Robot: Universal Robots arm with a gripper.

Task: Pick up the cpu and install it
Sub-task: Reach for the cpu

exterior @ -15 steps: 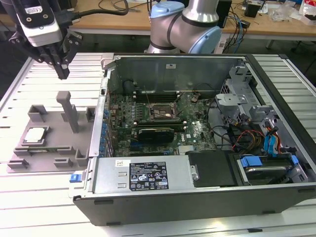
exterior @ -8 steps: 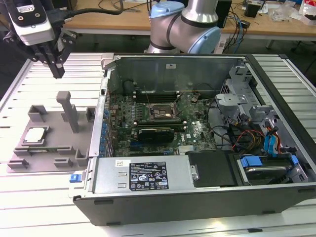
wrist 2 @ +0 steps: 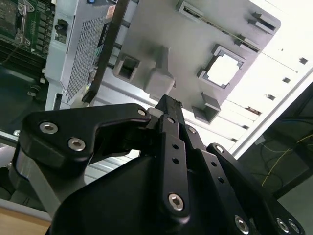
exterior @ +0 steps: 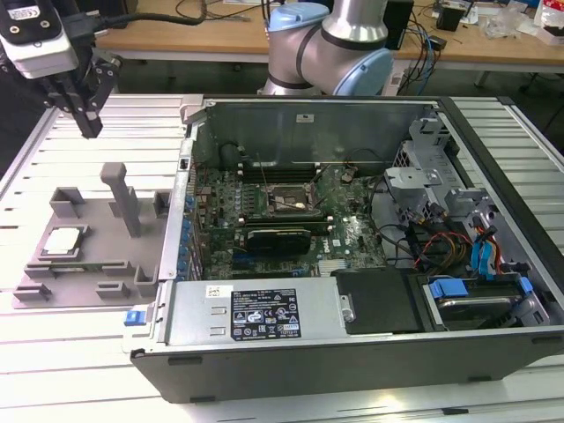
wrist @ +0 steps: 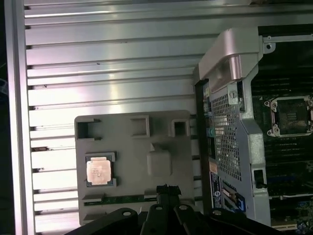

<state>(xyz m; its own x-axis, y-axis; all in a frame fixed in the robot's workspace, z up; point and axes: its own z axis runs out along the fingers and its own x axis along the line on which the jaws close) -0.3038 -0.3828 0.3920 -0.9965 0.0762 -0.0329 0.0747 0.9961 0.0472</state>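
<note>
The cpu point(exterior: 63, 240) is a small square chip with a silvery top. It lies flat in a pocket of the grey fixture plate point(exterior: 92, 264), at the exterior view's left. Both wrist views look down on the cpu point(wrist 2: 223, 70) point(wrist: 99, 171). My gripper point(exterior: 90, 130) hangs high above the slatted table, over the fixture, with its black fingers shut together on nothing. In both wrist views the fingertips of the gripper point(wrist 2: 168, 100) point(wrist: 168, 188) meet at a point, well apart from the chip. The empty motherboard socket point(exterior: 291, 201) point(wrist: 288, 115) lies inside the open computer case.
The open computer case point(exterior: 300, 326) stands at the exterior view's right of the fixture, and its metal side wall point(exterior: 181, 203) rises between them. A grey upright post point(exterior: 122, 198) and blocks stand on the fixture. The arm's base point(exterior: 330, 44) is behind the case. Cables and drive bays point(exterior: 476, 256) crowd the case's far side.
</note>
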